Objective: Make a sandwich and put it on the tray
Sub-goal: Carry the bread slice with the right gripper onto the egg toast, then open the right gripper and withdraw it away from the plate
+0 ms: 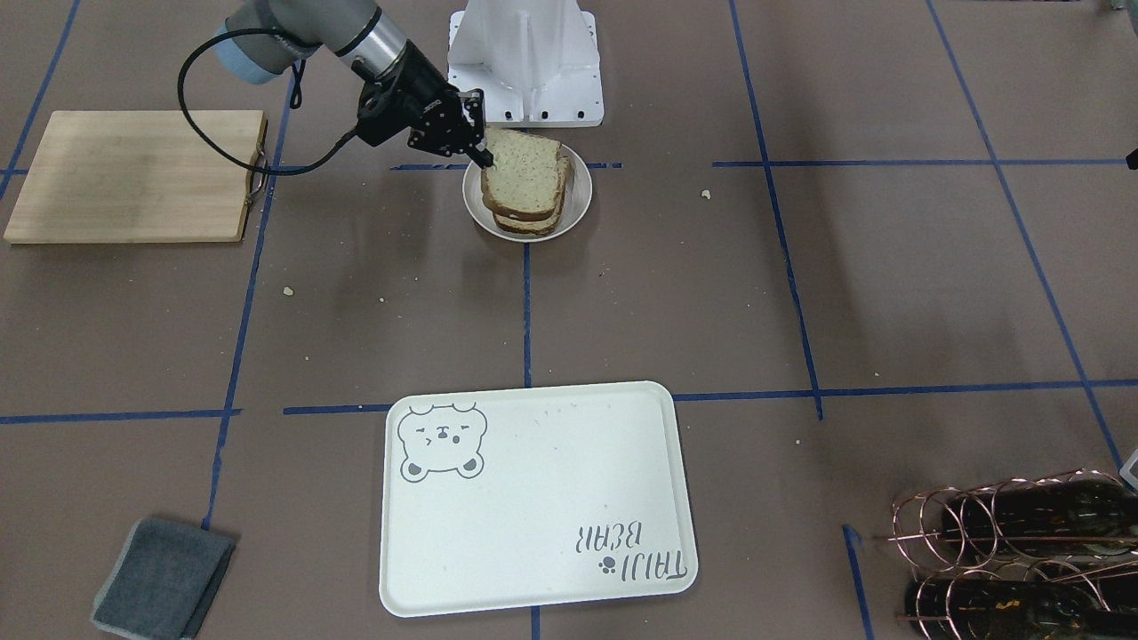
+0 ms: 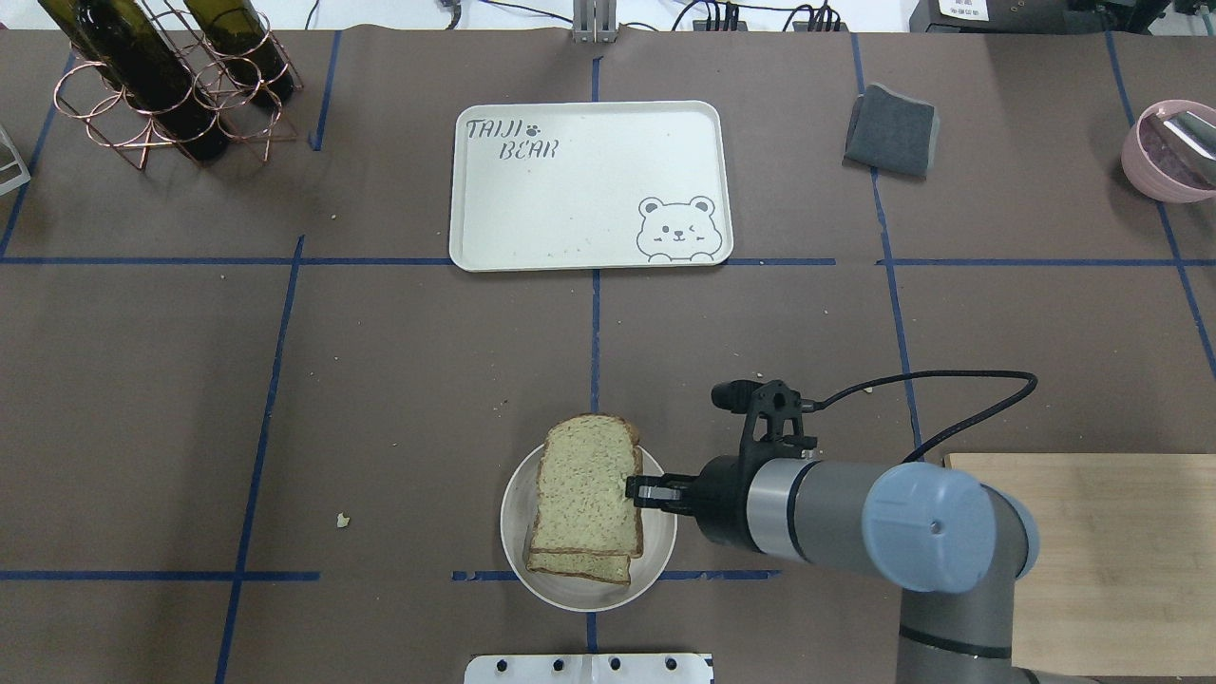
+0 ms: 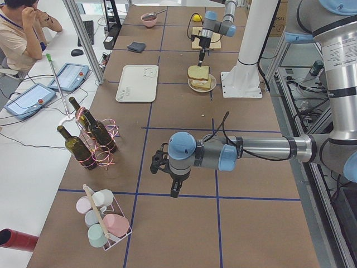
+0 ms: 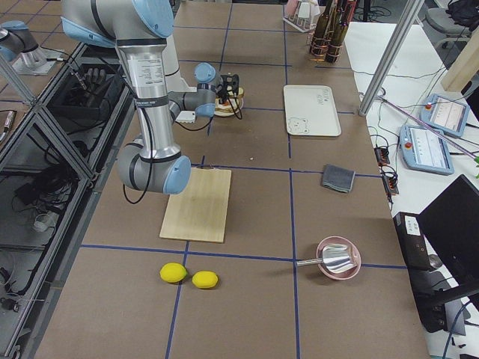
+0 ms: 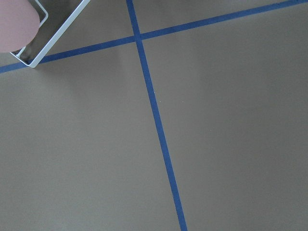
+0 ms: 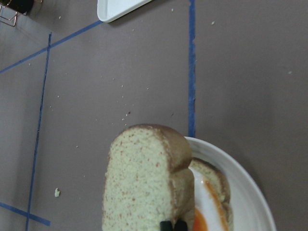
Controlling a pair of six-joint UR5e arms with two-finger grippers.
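Observation:
A small round pale plate (image 2: 657,560) near the robot's base holds a lower bread slice (image 2: 579,567) with a white fried egg (image 6: 204,211) with an orange yolk on it. My right gripper (image 2: 635,491) is shut on the edge of the top bread slice (image 2: 584,484), which hangs over the egg, lifted clear of it. The cream tray (image 2: 589,180) with the bear drawing lies bare across the table. My left gripper (image 3: 174,192) hangs over bare table far to the left; I cannot tell whether it is open or shut.
A wooden cutting board (image 2: 1092,560) lies beside my right arm. A grey cloth (image 2: 891,130) and pink bowl (image 2: 1168,147) sit at the far right. A wine bottle rack (image 2: 161,85) stands at the far left. Two lemons (image 4: 187,275) lie beyond the board.

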